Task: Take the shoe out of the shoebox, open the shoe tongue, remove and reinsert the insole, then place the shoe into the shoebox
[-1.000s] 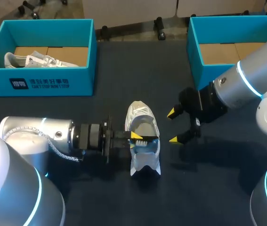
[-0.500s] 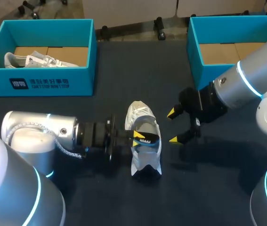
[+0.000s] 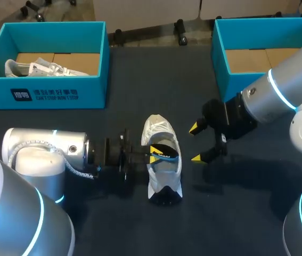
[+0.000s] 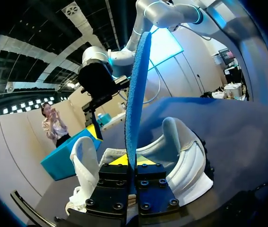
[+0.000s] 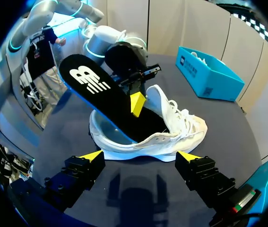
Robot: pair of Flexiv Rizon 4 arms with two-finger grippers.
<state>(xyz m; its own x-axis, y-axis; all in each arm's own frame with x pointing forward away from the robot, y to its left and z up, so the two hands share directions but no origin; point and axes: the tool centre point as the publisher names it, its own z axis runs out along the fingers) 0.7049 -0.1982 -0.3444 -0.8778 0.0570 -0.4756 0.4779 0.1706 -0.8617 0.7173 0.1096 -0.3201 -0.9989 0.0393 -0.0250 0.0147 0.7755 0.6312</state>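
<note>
A white mesh sneaker with laces and a pale rubber sole [image 3: 161, 160] sits near the middle of the dark matte table [image 3: 236, 202], toe toward the far edge, heel toward the near one; its soft collar gapes open. A flat, foot-shaped foam insole [image 5: 100, 94], black on top with a white logo and bright blue underneath, sticks out of the heel opening and tilts up toward the near edge; its front part is inside the shoe. The left gripper [image 3: 153, 156] comes in level from the left, its fingers clamped on the insole's thin edge at the shoe's opening. The right gripper [image 3: 196, 143] hangs just right of the shoe, clear of it, jaws spread wide with nothing between them. A teal cardboard shoebox [image 3: 55, 85] with straight walls stands at the far left, holding a second white sneaker [image 3: 33, 68]; a matching teal box [image 3: 220, 53] stands at the far right, its brown cardboard floor showing. Bare tabletop lies between the boxes and along the near edge.
</note>
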